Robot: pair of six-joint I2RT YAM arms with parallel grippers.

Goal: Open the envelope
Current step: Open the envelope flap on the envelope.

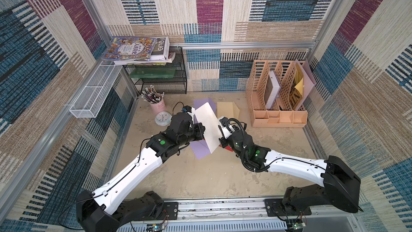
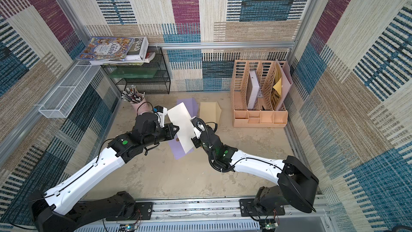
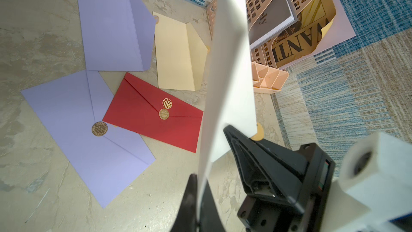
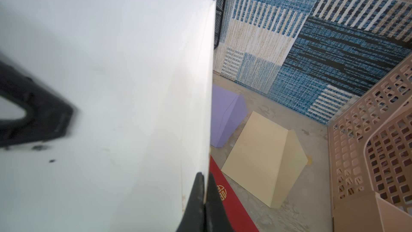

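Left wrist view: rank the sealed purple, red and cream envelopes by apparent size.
Largest: sealed purple envelope. Then red envelope and cream envelope: near alike; not ranked.

Books point(image 1: 136, 49) lay stacked atop a black wire rack point(image 1: 160, 83); a pink pencil cup point(image 1: 158, 106) stood just beside a small clock point(image 1: 163, 118); a peach file organizer point(image 1: 278, 121) held papers; a white mesh basket point(image 1: 89, 99) hung on the wall.

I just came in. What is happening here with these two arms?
Both arms hold one white envelope up in the air. The left gripper is shut on one edge, the right gripper on the opposite edge. Whether its flap is open yet is unclear. A sealed red envelope lies below it.
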